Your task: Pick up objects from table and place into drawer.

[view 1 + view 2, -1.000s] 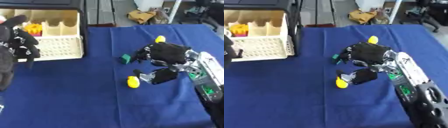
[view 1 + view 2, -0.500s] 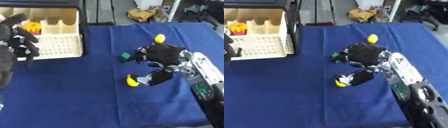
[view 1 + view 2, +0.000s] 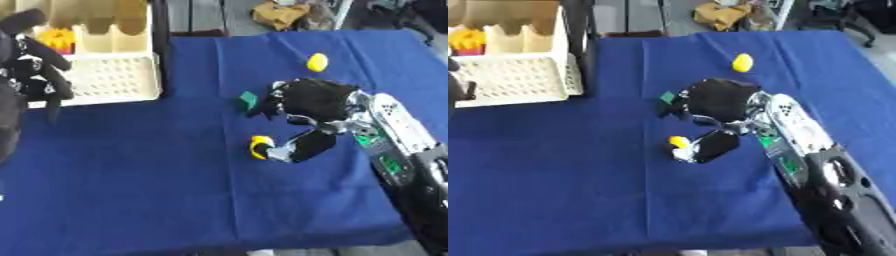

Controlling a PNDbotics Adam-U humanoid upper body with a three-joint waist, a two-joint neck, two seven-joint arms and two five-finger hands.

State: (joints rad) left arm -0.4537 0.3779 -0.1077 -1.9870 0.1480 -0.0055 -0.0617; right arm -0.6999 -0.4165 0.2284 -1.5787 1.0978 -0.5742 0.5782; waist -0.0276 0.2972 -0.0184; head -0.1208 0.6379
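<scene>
My right hand (image 3: 313, 102) hangs over the middle of the blue table. Its thumb (image 3: 302, 146) reaches down to a small yellow object (image 3: 256, 148), and its fingers point at a small green block (image 3: 248, 99); neither is clearly enclosed. Another yellow object (image 3: 317, 62) lies farther back. The cream drawer (image 3: 92, 80) stands at the far left, with a yellow-and-red item (image 3: 467, 40) in a rear compartment. My left hand (image 3: 35, 70) hovers at the left edge beside the drawer, fingers hanging relaxed, holding nothing.
The blue cloth (image 3: 149, 180) covers the table, with its front edge at the bottom of the view. A dark upright post (image 3: 160, 30) stands just right of the drawer. Clutter lies on the floor beyond the far edge.
The right hand has shifted left, toward the green block and yellow object. The whole picture has also shifted, so the camera has moved. The left hand stays by the drawer.
</scene>
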